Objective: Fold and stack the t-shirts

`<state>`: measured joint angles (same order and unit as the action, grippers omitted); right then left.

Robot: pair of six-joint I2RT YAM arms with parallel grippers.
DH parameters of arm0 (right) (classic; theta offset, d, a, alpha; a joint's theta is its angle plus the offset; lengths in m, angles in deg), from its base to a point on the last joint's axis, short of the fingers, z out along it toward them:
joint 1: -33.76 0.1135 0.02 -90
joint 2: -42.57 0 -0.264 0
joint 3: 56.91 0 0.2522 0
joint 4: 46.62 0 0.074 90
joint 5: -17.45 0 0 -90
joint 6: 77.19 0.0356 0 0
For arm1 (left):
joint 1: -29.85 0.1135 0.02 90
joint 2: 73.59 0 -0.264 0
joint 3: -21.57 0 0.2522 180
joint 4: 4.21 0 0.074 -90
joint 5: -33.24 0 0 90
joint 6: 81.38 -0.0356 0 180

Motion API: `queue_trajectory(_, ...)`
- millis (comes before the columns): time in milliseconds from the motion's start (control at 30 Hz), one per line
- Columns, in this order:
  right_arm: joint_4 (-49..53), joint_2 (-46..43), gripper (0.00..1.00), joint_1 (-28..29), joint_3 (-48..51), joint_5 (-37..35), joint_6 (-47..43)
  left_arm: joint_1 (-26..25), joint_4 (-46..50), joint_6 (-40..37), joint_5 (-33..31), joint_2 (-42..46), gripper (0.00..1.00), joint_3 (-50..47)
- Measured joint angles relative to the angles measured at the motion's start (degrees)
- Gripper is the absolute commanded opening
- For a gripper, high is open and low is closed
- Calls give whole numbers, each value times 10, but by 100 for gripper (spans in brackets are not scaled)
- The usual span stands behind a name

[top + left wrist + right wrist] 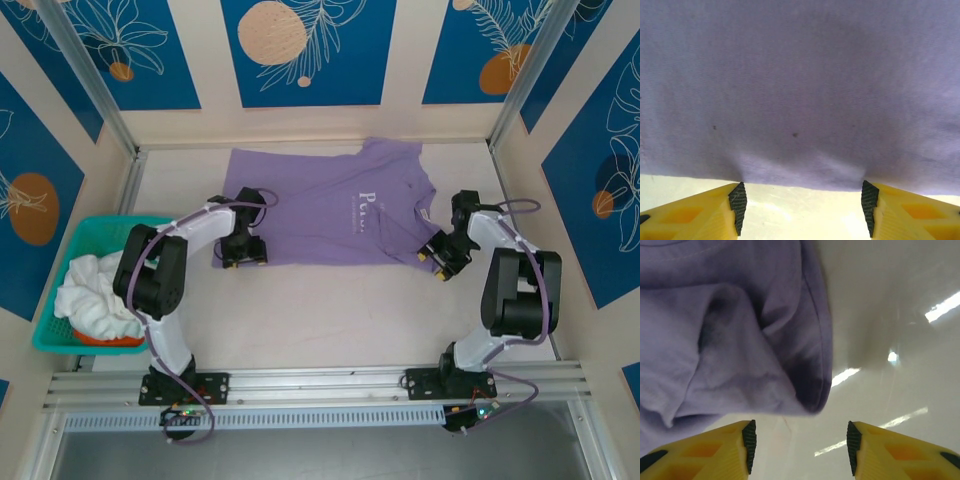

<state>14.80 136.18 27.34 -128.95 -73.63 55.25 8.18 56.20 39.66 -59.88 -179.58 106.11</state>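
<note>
While the purple tee (330,205) lies flat, unfolded, left gripper (243,250) and right gripper (438,258) sit wide at its near edge, empty; white tees (90,290), apparently bunched, wait in basket (115,221).

White-and-black arms (160,270), purple cables (515,206), yellow claws (802,209) with black pads (738,206).

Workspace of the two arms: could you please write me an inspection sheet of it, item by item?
Surface: pale, smooth table.
Job's things: lavender t-shirt spread flat, not yet folded; white t-shirts bunched in the basket.
Clutter: teal basket at the table's left side, something orange under the white cloth.
Grippers: left gripper open at the lavender shirt's near edge; right gripper open beside bunched fabric at its right end.
Cables: purple cables looped along both arms.
Surroundings: blue leaf-print wall panels.
</note>
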Motion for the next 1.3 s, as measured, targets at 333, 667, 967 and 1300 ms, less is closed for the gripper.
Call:
queue_trajectory(333,-19,45,8,-2,-13,-11,-26,5,-9,-17,-56,-21,52,2)
queue_trajectory(667,23,65,4,-38,-98,-26,-46,13,-6,-22,-97,-30,53,10)
queue_trajectory(967,58,82,57,-65,-98,-34,-46,22,10,-17,-106,-19,68,9)
queue_trajectory(1300,22,-89,32,-19,-19,33,9,27,33,0,-72,55,62,26)
